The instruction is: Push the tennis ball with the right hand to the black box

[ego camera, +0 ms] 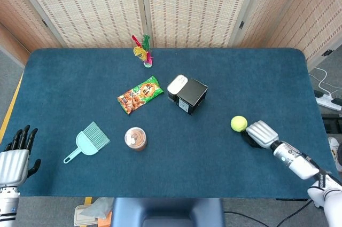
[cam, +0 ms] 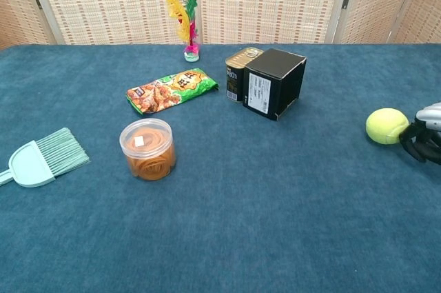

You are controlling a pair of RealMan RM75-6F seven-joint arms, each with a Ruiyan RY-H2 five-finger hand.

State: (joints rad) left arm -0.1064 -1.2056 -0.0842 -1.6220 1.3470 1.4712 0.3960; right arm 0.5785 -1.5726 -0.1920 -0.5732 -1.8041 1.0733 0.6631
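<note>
The yellow-green tennis ball point(ego camera: 239, 124) point(cam: 386, 126) lies on the blue table, right of centre. My right hand point(ego camera: 259, 133) point(cam: 426, 136) sits just in front of it on its right side and touches it, fingers curled inward and holding nothing. The black box point(ego camera: 192, 96) point(cam: 275, 83) stands near the table's middle, up and to the left of the ball. My left hand point(ego camera: 15, 155) hovers over the table's front left corner, fingers spread and empty.
A tin can point(ego camera: 177, 85) point(cam: 241, 72) stands against the box's left side. A snack bag point(ego camera: 140, 94), a round tub point(ego camera: 135, 138), a teal hand brush point(ego camera: 88, 141) and a feather shuttlecock point(ego camera: 143, 51) lie to the left.
</note>
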